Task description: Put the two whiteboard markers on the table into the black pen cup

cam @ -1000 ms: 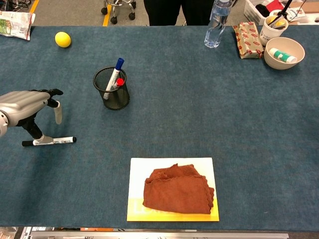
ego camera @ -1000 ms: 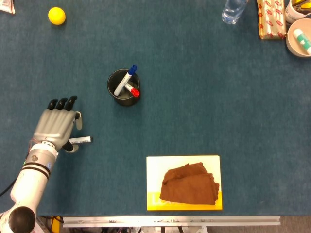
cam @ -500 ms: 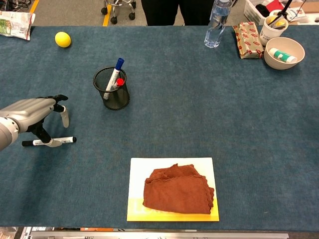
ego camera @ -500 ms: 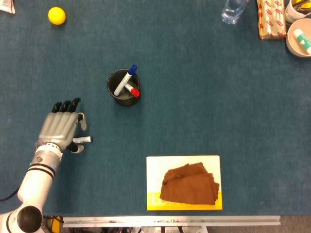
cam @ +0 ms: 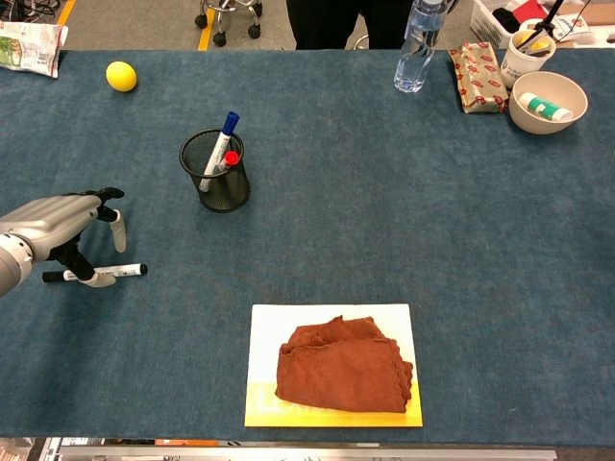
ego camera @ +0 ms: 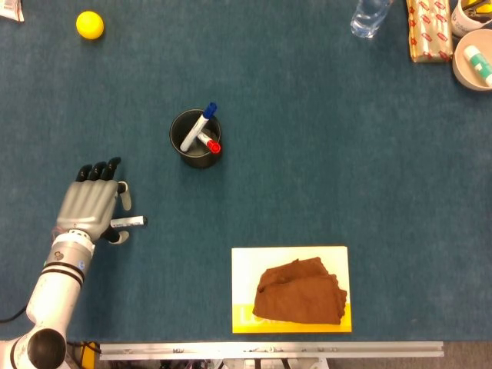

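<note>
A black-capped whiteboard marker (ego camera: 132, 221) (cam: 120, 272) lies flat on the blue table at the left. My left hand (ego camera: 92, 201) (cam: 58, 219) hovers low over its left end, palm down and fingers spread forward. The thumb reaches down beside the marker's barrel, and nothing is gripped. The black mesh pen cup (ego camera: 177, 132) (cam: 213, 190) stands up and to the right of the hand. A blue-capped marker (ego camera: 201, 123) (cam: 223, 137) and a red-capped marker (ego camera: 213, 146) (cam: 230, 159) stand in it. My right hand shows in neither view.
A yellow ball (ego camera: 90, 24) (cam: 121, 75) sits at the far left. A yellow-and-white board (ego camera: 246, 265) (cam: 264, 327) carrying a brown cloth (ego camera: 300, 292) lies near the front edge. A water bottle (cam: 418, 43), a packet (cam: 478, 62) and a bowl (cam: 548, 101) stand at the far right.
My left hand has sunk lower over the marker's left end, its thumb coming down to the barrel. The marker and the cup have not moved.
</note>
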